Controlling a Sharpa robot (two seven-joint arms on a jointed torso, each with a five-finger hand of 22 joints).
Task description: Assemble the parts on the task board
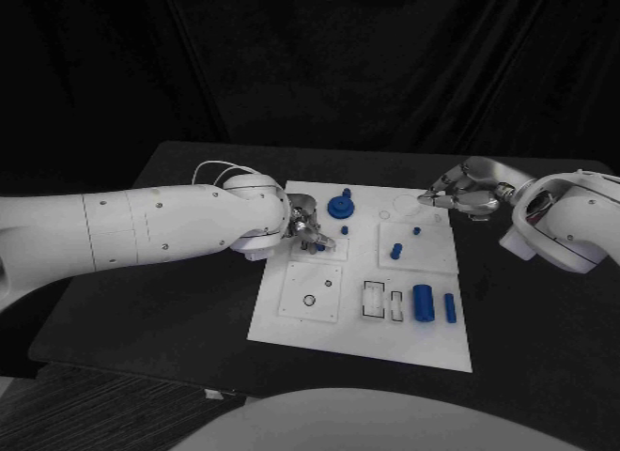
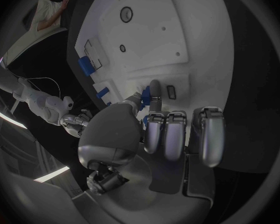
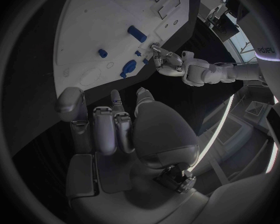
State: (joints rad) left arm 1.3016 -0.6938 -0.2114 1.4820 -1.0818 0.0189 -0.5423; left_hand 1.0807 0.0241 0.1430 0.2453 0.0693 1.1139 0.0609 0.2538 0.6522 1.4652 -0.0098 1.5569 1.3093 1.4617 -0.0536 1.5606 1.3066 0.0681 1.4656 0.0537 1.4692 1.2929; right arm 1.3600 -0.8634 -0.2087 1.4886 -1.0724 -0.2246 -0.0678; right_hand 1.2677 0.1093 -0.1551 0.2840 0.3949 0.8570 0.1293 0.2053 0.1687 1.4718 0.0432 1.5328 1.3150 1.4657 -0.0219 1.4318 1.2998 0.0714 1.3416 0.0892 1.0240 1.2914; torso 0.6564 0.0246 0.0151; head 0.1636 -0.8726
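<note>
Both robot hands' grips are unclear: left robot hand hides a part, right robot hand curled

Bare board near edge; low round part sits by far edge, left of middle.

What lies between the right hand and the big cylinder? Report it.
A raised panel with small blue pegs on it lies between the right hand and the big cylinder.
</note>
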